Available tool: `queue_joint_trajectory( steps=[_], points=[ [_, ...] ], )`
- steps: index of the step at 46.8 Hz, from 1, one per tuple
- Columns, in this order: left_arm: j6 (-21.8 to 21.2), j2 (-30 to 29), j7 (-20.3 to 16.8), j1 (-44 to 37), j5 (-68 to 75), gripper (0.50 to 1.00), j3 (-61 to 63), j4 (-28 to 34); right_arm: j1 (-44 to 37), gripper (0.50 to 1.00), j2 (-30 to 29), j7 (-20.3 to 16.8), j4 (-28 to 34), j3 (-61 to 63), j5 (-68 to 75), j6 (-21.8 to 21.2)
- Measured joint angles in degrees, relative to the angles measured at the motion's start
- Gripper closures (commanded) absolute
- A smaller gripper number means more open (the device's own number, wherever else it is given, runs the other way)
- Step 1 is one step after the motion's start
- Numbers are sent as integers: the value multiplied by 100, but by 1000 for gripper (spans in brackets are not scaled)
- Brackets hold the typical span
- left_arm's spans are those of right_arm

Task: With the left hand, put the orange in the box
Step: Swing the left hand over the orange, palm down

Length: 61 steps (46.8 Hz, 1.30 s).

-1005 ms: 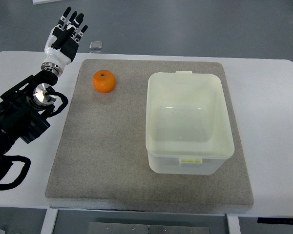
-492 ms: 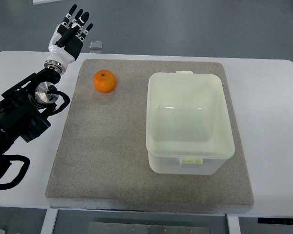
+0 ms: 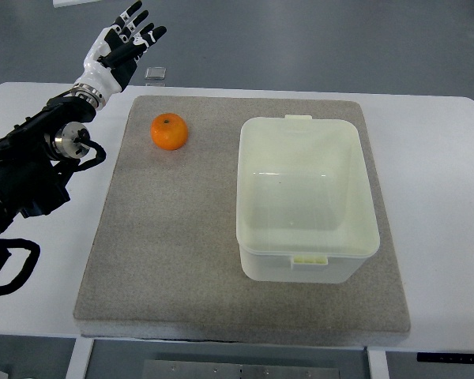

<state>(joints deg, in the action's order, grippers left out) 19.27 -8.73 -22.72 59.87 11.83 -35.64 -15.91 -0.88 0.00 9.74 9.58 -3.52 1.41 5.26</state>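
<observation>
The orange (image 3: 169, 131) is round, bright and glossy, with a small dark stem dimple on top. It sits on the grey felt mat (image 3: 174, 253) toward 11 o'clock, near the mat's left and far edges, with bare mat all around it. The left hand (image 3: 120, 49) hovers beyond the white table (image 3: 434, 197) at 11 o'clock, fingers spread, grasping nothing. The translucent white plastic box (image 3: 304, 197) stands lidless at 3 o'clock of the orange, well apart from it, and holds nothing.
</observation>
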Motion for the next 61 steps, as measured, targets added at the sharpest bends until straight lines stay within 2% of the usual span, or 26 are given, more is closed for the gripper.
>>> queue_joint_trajectory(
  steps=[12,25,37,41,51,61],
  points=[
    [23,-207,21,247,1776,510,89,-265,-1,568,0,0,0,0,0,0],
    [65,-869,6,765,2681,510,1494,-1103,-4,568,0,-2,1,0,0,1],
    [32,-1318,-96,1329,4110,510,2283,-1247,-2,568,0,-1,0,0,0,0],
    [32,-1452,-310,1396,4759,510,2387,-1246,-3,568,0,0,0,0,0,-1],
    [38,-1509,-1161,1419,6229,510,2719,-1260,-1,568,0,0,0,0,-1,-3],
    [-2,-1516,-1230,1499,7278,510,3105,-1379,0,568,0,-1,0,0,-1,1]
  ],
)
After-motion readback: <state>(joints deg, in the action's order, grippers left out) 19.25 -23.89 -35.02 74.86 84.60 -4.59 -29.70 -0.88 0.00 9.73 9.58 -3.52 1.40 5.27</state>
